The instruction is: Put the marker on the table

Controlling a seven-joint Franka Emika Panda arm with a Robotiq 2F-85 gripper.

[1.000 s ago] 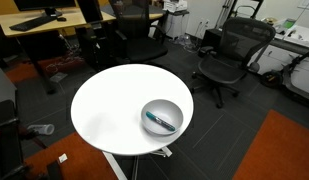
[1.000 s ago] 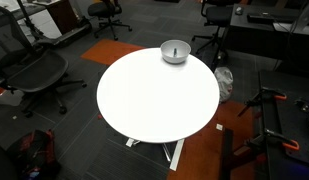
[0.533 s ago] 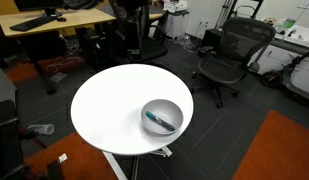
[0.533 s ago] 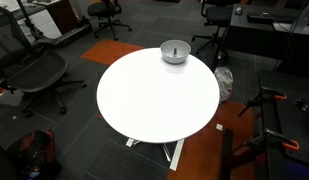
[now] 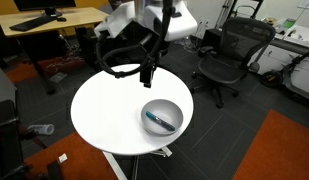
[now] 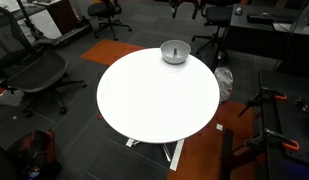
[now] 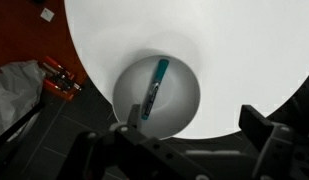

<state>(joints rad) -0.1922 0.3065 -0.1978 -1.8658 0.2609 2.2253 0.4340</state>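
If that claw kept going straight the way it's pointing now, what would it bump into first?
Most likely the bowl holding the marker, or the white table right beside the bowl's rim. The open gripper points down at that spot, but depth is unclear, so I cannot tell which.

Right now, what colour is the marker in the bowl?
The marker is teal, clearest in wrist view.

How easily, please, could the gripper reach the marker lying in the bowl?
Probably yes: the marker lies uncovered in the open bowl, and the open gripper hovers above the table with nothing between.
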